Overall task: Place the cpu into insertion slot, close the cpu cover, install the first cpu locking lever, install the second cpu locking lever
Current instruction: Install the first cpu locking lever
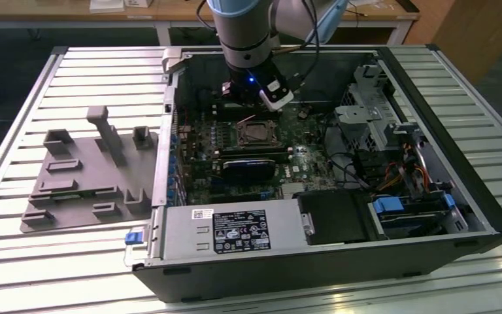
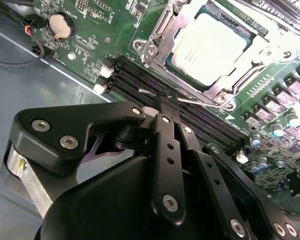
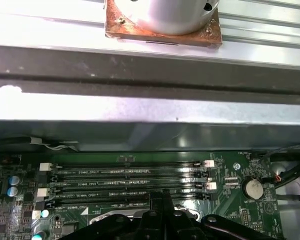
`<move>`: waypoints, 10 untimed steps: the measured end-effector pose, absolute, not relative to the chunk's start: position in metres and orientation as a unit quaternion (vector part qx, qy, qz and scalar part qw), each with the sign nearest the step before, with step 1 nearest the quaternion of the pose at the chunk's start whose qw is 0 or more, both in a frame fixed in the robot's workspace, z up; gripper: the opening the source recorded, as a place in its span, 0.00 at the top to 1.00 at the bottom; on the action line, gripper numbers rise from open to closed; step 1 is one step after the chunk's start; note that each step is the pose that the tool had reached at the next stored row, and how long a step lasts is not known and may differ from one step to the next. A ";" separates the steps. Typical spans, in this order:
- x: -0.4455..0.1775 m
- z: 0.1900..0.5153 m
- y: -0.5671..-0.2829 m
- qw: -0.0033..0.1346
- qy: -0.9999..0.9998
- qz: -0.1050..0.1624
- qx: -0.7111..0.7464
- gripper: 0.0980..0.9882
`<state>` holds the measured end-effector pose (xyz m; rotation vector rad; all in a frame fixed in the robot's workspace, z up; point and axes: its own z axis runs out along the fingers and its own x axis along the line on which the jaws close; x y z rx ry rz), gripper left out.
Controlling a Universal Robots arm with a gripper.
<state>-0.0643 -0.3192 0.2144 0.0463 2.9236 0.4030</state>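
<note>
gripper (image 2: 162,106) — fingertips pressed together at a thin wire lever (image 2: 192,100), a pinch on it cannot be told | black memory slots (image 2: 140,82) lie between gripper and insertion slot (image 1: 243,136) | cpu (image 2: 210,45) seated in that slot — cpu cover (image 2: 157,42) flat around it | coin cell (image 2: 60,26) well apart from the slot

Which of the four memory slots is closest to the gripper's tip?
The last memory slot, the one beside the cpu; the gripper overlaps it, while the other three lie beyond.
</note>
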 end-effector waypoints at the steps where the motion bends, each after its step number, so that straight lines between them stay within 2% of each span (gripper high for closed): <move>1: -0.064 0.214 -0.319 0.095 0.986 0.134 0.017 0.99; 10: -0.064 0.210 -0.316 0.099 0.986 0.126 0.047 0.99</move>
